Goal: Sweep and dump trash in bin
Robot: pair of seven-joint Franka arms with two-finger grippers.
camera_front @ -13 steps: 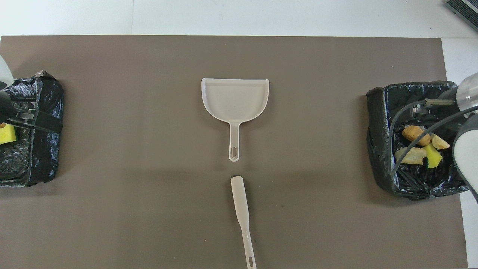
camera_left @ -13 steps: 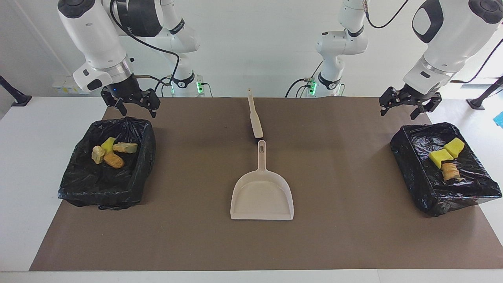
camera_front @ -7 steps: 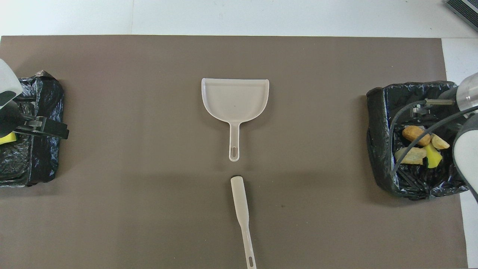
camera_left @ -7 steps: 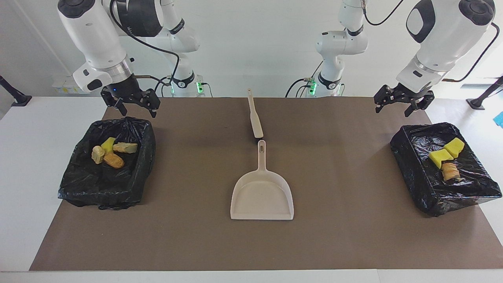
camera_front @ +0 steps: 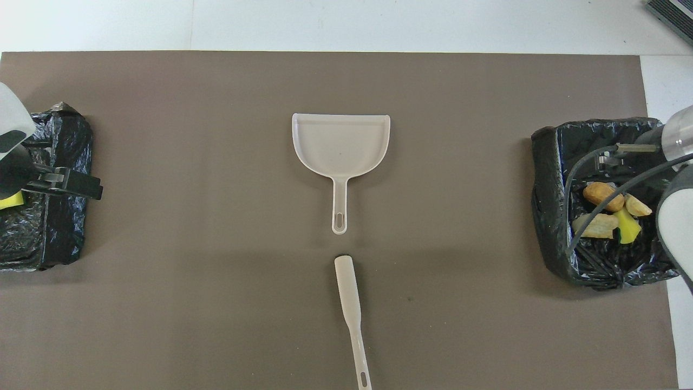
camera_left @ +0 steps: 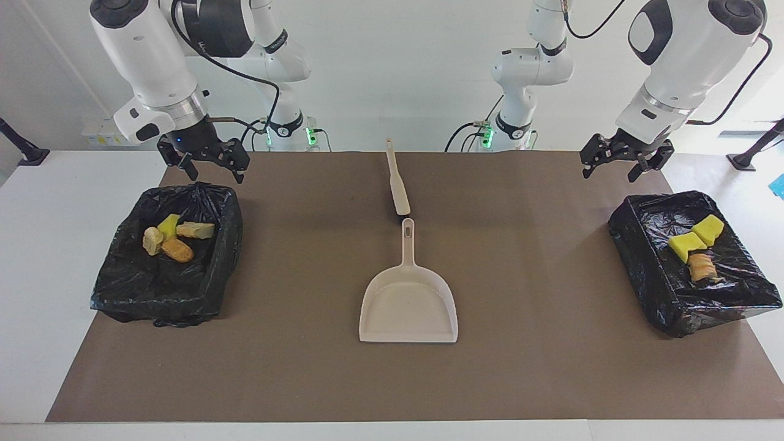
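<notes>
The left gripper has edged slightly away from the bin at the left arm's end, toward the mat's middle, roughly ten o'clock in the facing view.

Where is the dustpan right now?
The dustpan lies flat mid-mat between the two black-lined bins, neither gripper near it; its handle points toward the robots, almost meeting the brush, which lies nearer them.

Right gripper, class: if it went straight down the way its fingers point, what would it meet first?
Probably the rim of the black bin at the right arm's end of the table. The right gripper, open and empty, hangs over that edge, though it may just miss onto the brown mat; depth is unclear.
</notes>
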